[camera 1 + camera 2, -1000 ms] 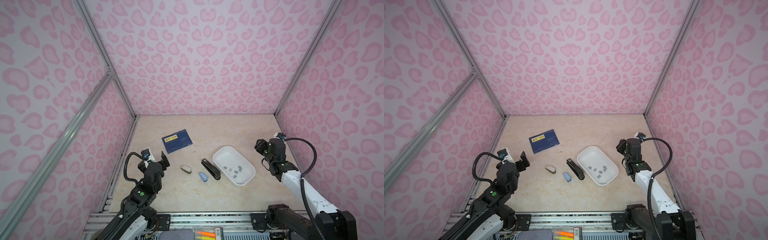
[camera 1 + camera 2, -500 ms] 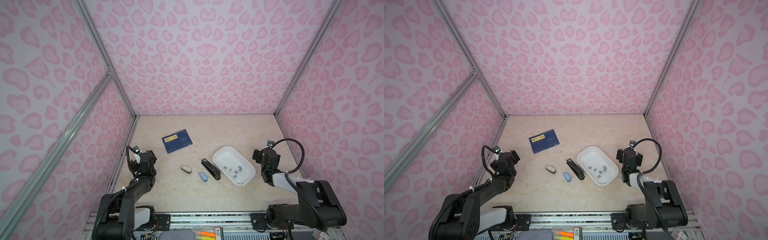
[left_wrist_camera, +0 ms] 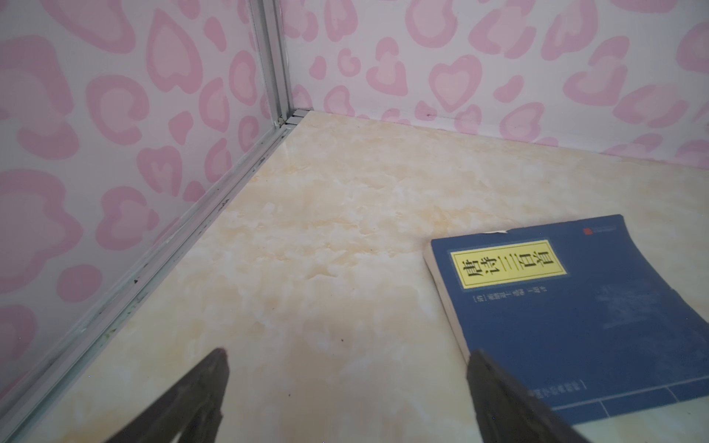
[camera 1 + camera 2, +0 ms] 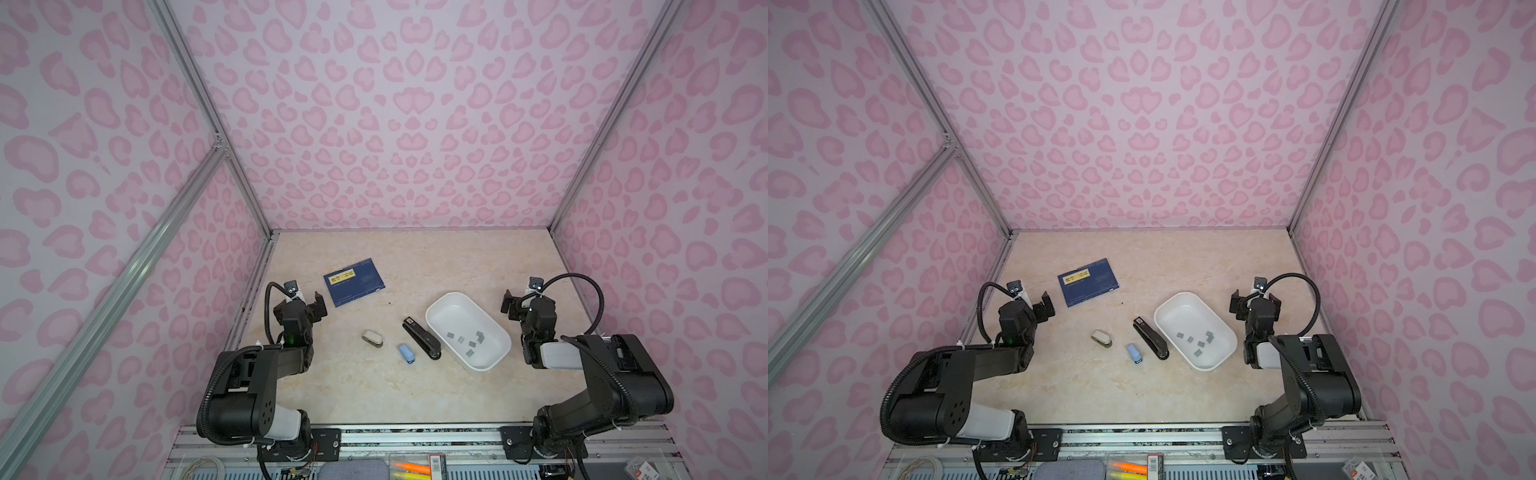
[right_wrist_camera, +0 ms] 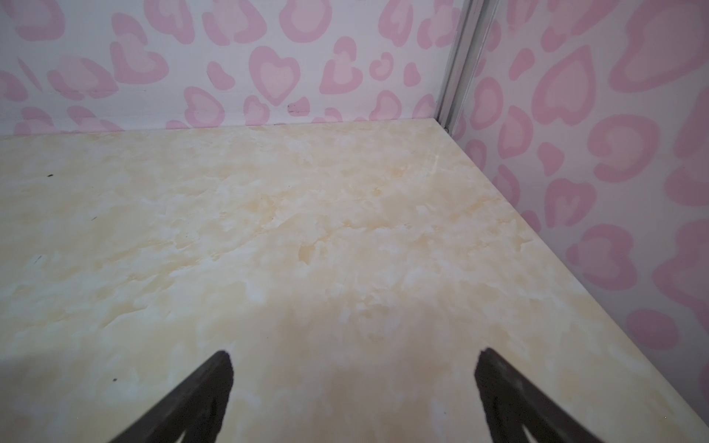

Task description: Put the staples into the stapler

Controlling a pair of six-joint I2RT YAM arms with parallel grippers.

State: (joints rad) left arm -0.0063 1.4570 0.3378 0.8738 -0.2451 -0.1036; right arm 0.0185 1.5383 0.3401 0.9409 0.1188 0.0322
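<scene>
In both top views we see a cream, marble-veined bench [image 4: 415,266] [image 4: 1142,257] boxed in by walls [image 4: 395,124] [image 4: 1142,124] papered with pink hearts. Right of the lower middle sits a glossy white tray [image 4: 455,309] [image 4: 1181,309], oblong with rounded corners. The staples [image 4: 479,336] [image 4: 1209,336] lie loose on its floor toward the nearer end. They are tiny flat grey rectangles with a dull metal sheen, perhaps eight of them, though they are too small for us to count surely.

Just left of the tray lies the stapler [image 4: 422,338] [image 4: 1150,338], long, slim and black, slanting alongside the rim. Further left are a stubby pale-blue stapler [image 4: 406,353] [image 4: 1134,354] and a rounded beige stapler [image 4: 372,337] [image 4: 1101,338]. A flat dark-blue book [image 4: 354,282] [image 4: 1088,282] with a yellow label lies at the bench's upper left.

The left tool [image 4: 308,300] [image 4: 1037,302] sits near the book's corner, and the right tool [image 4: 523,300] [image 4: 1253,300] just right of the tray. Both are spread and empty.

In the left wrist view, we see the left tool [image 3: 349,353] released. Its dark matte fingers [image 3: 192,402] are wide apart over bare bench [image 3: 307,230], one tip beside the book [image 3: 575,314], whose scuffed cover curls slightly.

In the right wrist view, the right tool [image 5: 355,352] is likewise released. Its fingers [image 5: 192,406] are splayed above smooth, mottled bench [image 5: 268,230], with nothing between them.
</scene>
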